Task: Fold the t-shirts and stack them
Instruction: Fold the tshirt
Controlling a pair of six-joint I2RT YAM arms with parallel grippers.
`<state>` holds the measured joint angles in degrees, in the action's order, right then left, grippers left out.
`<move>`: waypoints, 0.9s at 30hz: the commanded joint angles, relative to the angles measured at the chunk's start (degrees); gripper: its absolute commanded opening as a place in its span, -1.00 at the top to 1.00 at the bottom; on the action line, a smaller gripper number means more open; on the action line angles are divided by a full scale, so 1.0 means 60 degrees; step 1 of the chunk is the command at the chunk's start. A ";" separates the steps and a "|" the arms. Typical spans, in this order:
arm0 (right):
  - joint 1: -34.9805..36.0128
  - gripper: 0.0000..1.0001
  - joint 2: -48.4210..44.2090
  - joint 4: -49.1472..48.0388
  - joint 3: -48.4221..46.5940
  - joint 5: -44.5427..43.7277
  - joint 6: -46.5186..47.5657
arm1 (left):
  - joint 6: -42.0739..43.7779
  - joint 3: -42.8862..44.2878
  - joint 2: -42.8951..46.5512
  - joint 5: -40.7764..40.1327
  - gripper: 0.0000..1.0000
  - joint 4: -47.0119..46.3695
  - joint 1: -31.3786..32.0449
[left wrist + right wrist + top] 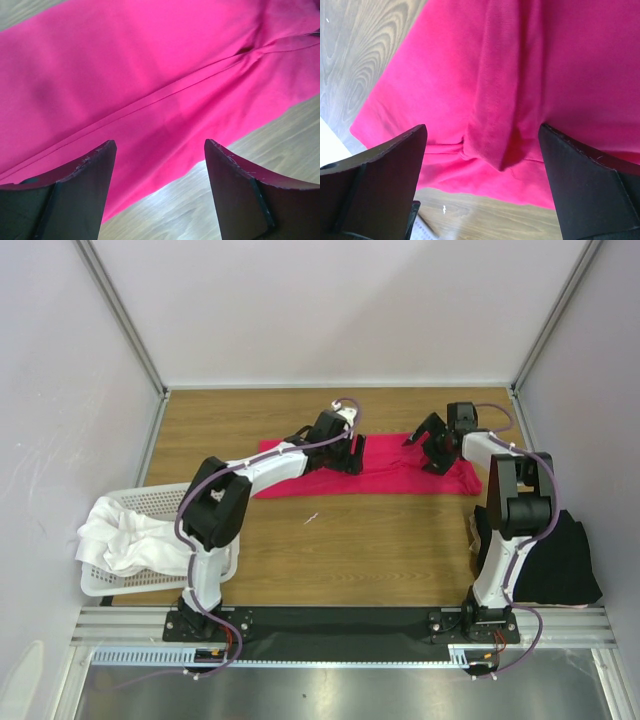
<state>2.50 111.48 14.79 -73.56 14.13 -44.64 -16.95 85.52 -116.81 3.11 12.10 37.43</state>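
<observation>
Left tool and right tool both spread wide, gripping nothing, over the crimson-pink soft fabric t-shirt on the brown wood-grain tabletop, pale walls around.

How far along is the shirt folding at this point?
Done: a black t-shirt lies set aside at the right near edge, though its fold is hard to judge. In hand: the pink t-shirt looks folded into a long strip, the left arm's fingers and right arm's fingers open over it, holding nothing. Left: white t-shirts crumpled in the basket; no stack yet.
</observation>
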 commanded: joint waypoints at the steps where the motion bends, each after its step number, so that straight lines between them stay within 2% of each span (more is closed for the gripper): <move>1: 0.0212 -0.99 0.0199 -0.0399 -0.0572 -0.0143 -0.0279 | 0.0042 -0.0307 0.0777 -0.0123 -0.55 -0.0317 -0.0261; 16: 0.0784 -0.94 0.1253 -0.0457 -0.2315 -0.0421 -0.0396 | -0.0002 -0.1288 0.1173 -0.0153 -0.55 -0.0478 -0.0789; 21: 0.0960 -0.94 0.2014 -0.0370 -0.3293 -0.0231 -0.0353 | -0.0002 -0.1421 0.1290 -0.0298 -0.55 -0.0435 -0.0906; 27: 0.0974 -0.93 0.2060 0.0273 -0.4671 -0.0040 0.0217 | -0.0061 -0.1494 0.1553 -0.0490 -0.56 -0.0258 -0.1272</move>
<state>8.10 125.38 15.44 -95.66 13.19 -45.84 -17.08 76.82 -112.40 1.50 11.29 31.48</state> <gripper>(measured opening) 0.970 0.777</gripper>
